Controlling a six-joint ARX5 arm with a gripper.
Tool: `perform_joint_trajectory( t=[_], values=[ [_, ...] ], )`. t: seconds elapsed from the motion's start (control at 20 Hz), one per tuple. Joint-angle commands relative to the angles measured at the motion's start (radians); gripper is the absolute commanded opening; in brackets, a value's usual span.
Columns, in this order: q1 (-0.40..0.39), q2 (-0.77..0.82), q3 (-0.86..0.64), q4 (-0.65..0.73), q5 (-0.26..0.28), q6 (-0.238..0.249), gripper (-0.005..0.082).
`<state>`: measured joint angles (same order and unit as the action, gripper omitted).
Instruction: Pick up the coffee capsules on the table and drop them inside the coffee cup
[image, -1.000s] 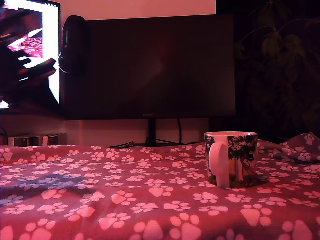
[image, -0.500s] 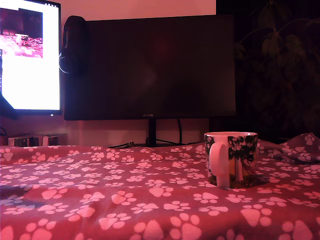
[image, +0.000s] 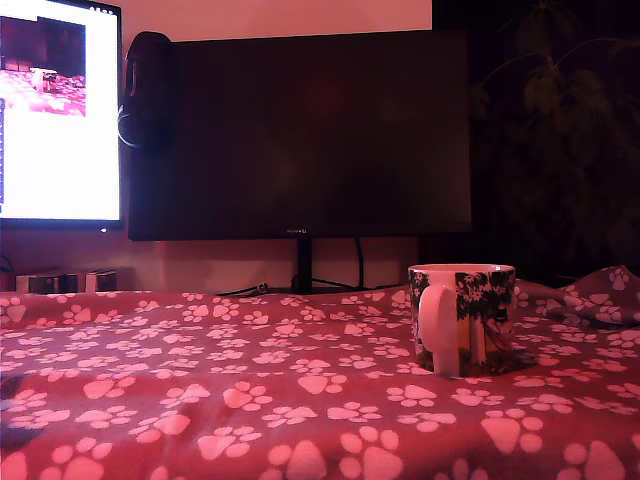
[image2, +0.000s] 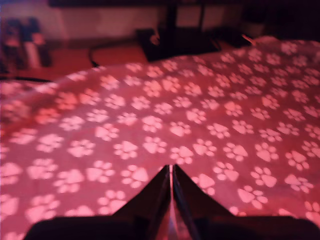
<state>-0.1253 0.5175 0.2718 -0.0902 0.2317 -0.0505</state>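
Claw (image2: 171, 172): jaws pressed together, holding nothing, hanging over bare red cloth (image2: 150, 115). No capsules are visible on the table. In the exterior view the cup (image: 462, 317) stands at about 4 o'clock; its contents are hidden. Progress cannot be confirmed; possibly complete

Only the gripper (image2: 171, 172) shows of the robot, in the wrist view. It is dark, close to black, under the reddish light. Two fingers (image2: 150, 197) taper from a broad, flat-edged base into sharp wedge points. A thin pale line runs along the seam between them, with a faint sheen on the inner faces. The exterior view shows no part of the arm.
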Motion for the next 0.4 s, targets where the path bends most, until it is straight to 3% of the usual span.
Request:
perform_joint_trajectory(
  t=[0.0,0.35],
  values=[
    [0.002,-0.052,-0.035,-0.01,-0.005,-0.008,-0.0021],
    [0.002,-0.2,-0.046,-0.115,-0.055,-0.041,-0.0021]
  ],
)
